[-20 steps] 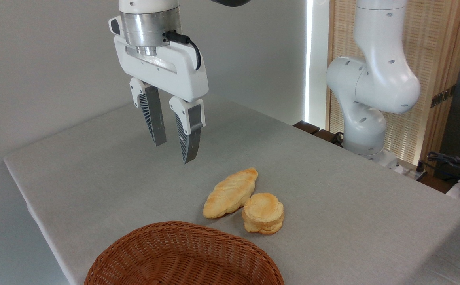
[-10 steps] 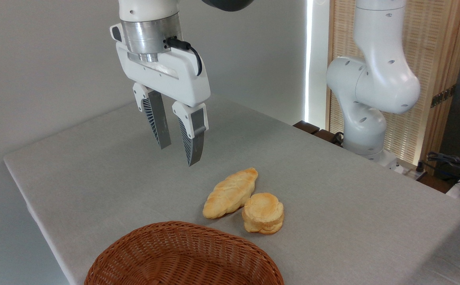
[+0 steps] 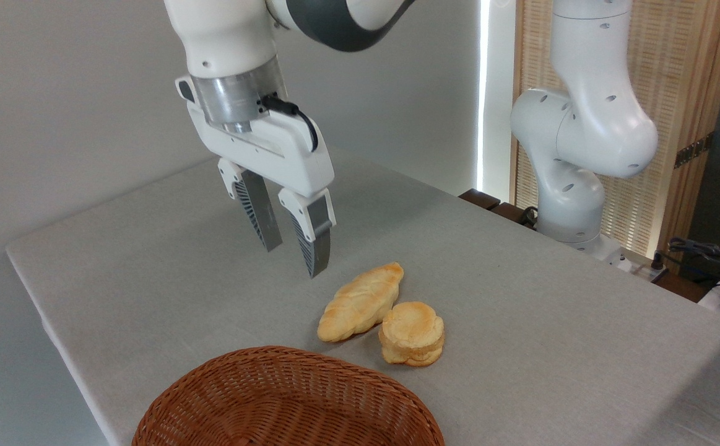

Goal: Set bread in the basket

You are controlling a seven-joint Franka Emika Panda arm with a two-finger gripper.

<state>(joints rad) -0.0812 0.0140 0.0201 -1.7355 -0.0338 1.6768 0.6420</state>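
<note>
The bread (image 3: 412, 332), a small round golden bun with a scalloped edge, lies on the grey table right of centre. The reddish-brown wicker basket (image 3: 285, 402) sits at the bottom edge, partly cut off, in front and to the left of the bun. My gripper (image 3: 294, 261) hangs above the table, up and to the left of the bun. Its two dark ribbed fingers stand open with nothing between them.
A longer braided oval loaf (image 3: 360, 301) lies right beside the bun, touching its upper left side. The arm's white base (image 3: 573, 155) stands at the table's far right edge. Cables and gear (image 3: 715, 263) lie off the table at right.
The gripper has come down and a little to the right, toward the loaf and the bun, still open. The breads and the basket have not moved.
</note>
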